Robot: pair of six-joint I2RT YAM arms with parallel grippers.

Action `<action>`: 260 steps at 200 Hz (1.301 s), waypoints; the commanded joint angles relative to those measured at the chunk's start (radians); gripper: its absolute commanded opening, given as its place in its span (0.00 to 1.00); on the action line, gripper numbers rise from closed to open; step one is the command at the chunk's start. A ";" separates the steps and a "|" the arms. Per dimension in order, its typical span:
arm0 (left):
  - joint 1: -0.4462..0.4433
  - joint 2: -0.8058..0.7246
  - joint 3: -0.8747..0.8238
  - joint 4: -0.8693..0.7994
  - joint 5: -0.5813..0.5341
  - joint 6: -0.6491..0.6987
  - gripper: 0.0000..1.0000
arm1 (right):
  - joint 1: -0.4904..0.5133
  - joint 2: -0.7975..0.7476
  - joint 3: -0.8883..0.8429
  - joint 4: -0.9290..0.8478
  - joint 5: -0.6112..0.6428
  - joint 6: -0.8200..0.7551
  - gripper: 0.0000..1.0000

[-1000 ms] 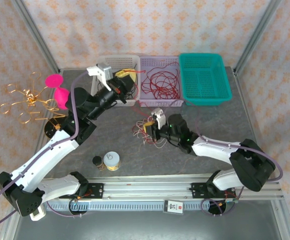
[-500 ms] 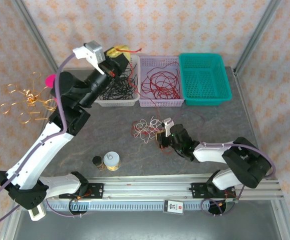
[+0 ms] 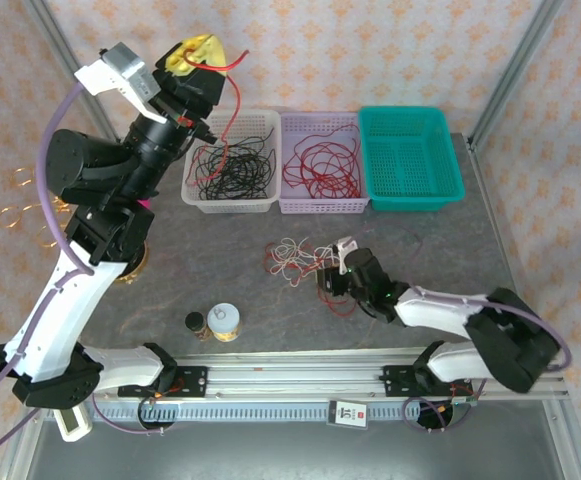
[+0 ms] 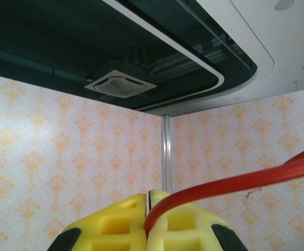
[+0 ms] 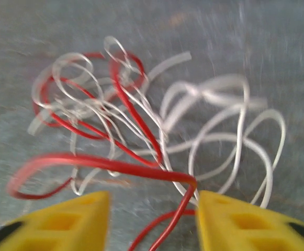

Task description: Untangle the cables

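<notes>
1. Nearest, left of centre on the grey table (image 3: 450, 260), a small jar with a pale lid (image 3: 223, 320) stands just beside a smaller dark pot (image 3: 195, 323).
2. To the right of these, the right gripper (image 3: 326, 282) sits low over the table and points left. In its wrist view the yellow fingers (image 5: 73, 222) stand well apart. A red strand runs through the gap between them, but they clamp nothing.
3. Just left of that gripper and a little farther off, the tangle of red and off-white cables (image 3: 292, 257) lies loose on the table near the centre. The wrist view, somewhat blurred, shows red loops threaded through curly pale ones.
4. At the left edge, a gold wire ornament (image 3: 15, 205) is partly hidden behind the left arm.
5. Along the far side of the table, three baskets stand in a row, touching.
   - The white basket (image 3: 225, 207) on the left holds black cables (image 3: 225, 170).
   - The purple basket (image 3: 322, 206) in the middle holds red cables (image 3: 320, 165).
   - The teal basket (image 3: 410, 200) is on the right.
6. Farthest and highest, the left gripper (image 3: 195, 52) is raised above the far left, over the white basket's left end. Its yellow pads (image 4: 110, 225) are pressed together on a single red cable (image 4: 235, 180), which leaves the grip to the right. In the top view it bends and drops towards the white basket; I cannot tell where its lower end lies.
</notes>
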 commanded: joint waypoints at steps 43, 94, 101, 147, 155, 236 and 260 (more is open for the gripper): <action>-0.003 -0.011 -0.134 0.040 0.039 -0.046 0.00 | 0.003 -0.244 0.379 -0.187 -0.273 -0.189 0.84; -0.003 -0.039 -0.234 0.076 0.052 -0.122 0.00 | 0.004 -0.079 0.749 -0.098 -0.475 -0.291 0.85; -0.003 -0.040 -0.250 0.086 0.053 -0.133 0.00 | 0.004 -0.055 0.789 -0.092 -0.486 -0.312 0.85; -0.003 -0.041 -0.282 0.096 0.068 -0.168 0.00 | 0.006 0.176 1.006 -0.106 -0.665 -0.373 0.82; -0.003 -0.043 -0.285 0.097 0.066 -0.170 0.00 | 0.007 0.207 1.026 -0.098 -0.689 -0.364 0.79; -0.003 -0.087 -0.349 0.048 -0.142 -0.135 0.27 | -0.043 0.306 1.066 -0.149 -0.453 -0.300 0.00; -0.003 -0.150 -0.476 0.120 -0.132 -0.141 0.56 | -0.110 0.323 1.133 -0.220 -0.360 -0.279 0.00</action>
